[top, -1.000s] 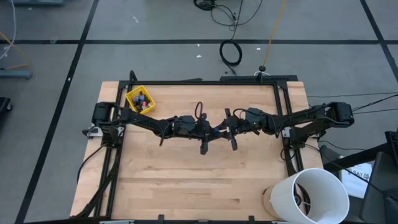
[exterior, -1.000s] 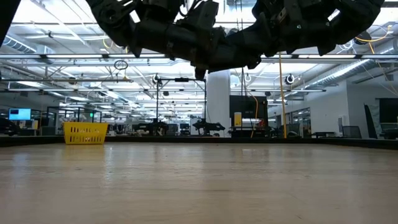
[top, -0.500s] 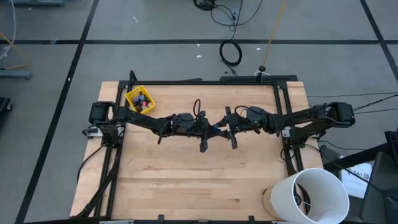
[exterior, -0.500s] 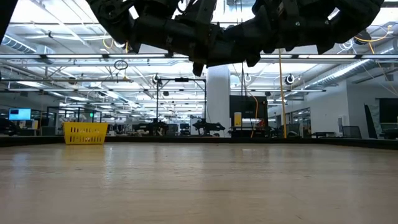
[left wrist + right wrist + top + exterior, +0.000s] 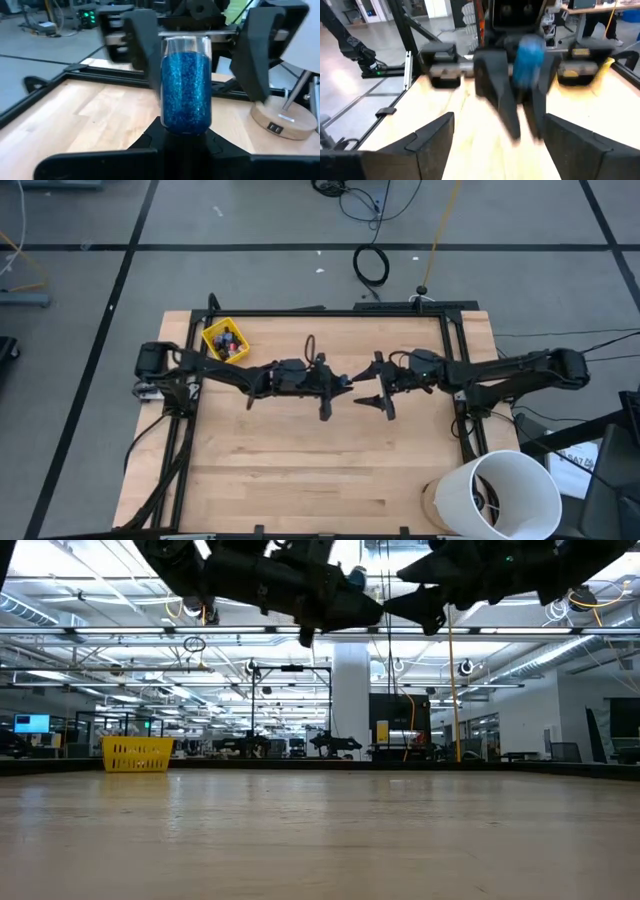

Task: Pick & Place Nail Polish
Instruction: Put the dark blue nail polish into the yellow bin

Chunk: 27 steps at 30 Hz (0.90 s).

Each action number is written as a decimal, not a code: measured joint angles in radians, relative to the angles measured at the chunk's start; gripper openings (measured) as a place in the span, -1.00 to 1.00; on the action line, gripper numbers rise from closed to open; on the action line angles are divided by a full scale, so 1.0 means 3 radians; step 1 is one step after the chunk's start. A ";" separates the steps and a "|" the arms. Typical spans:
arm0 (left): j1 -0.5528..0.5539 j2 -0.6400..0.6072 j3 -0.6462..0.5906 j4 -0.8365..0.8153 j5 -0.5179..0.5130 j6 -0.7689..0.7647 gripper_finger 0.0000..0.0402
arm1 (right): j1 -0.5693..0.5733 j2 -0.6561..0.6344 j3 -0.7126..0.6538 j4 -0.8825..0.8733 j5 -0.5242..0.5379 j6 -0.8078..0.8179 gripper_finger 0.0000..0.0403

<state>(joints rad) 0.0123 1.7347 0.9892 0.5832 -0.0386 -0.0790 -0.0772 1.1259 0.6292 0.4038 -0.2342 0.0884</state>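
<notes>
Blue glitter fills the small nail polish bottle [image 5: 186, 90] pinched between the fingers of the left gripper [image 5: 345, 385], held in the air above the middle of the wooden table [image 5: 300, 470]; in the left wrist view the bottle stands up between the dark fingers, its lower end hidden in the grip. The right gripper [image 5: 381, 387] faces it from just beside, its fingers spread wide with nothing between them; the right wrist view shows the same blue bottle [image 5: 529, 59] in the opposite claw, blurred. Both arms stretch in from the table's two sides and nearly meet at its centre, well above the surface, as the level view across the bare boards confirms. The yellow bin [image 5: 225, 341] sits at the far left corner of the table, with several dark-capped bottles lying inside it; a white-shaded lamp [image 5: 498, 492] stands at the near right corner. The step in hand looks like a hand-over in mid-air, with the left arm now carrying the bottle alone. The next move, on that reading, calls for the left arm to swing the bottle across to the yellow bin, lower it over the opening and part its fingers only once it is inside the walls; the right arm needs to draw clear first, since the two claws stand so close that a sideways swing could knock them together.
</notes>
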 joint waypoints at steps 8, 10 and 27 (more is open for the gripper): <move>0.0002 -0.0987 -0.0906 0.0011 -0.0657 -0.0077 -0.85 | 0.0000 -0.0320 0.0000 -0.0426 0.0270 -0.0071 0.38; 0.0000 -0.1305 -0.1206 -0.0011 -0.0937 -0.0162 -0.85 | -0.0001 -0.0322 0.0000 -0.0434 0.0273 -0.0072 0.38; 0.0564 -0.2608 -0.3040 -0.0082 -0.2924 -0.2037 -0.85 | 0.0000 -0.0317 0.0001 -0.0336 0.0456 -0.0073 0.37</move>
<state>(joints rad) 0.1815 0.9524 0.0772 0.5587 -0.9158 -0.6900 -0.0774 1.0309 0.6296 0.3030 -0.0975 0.0666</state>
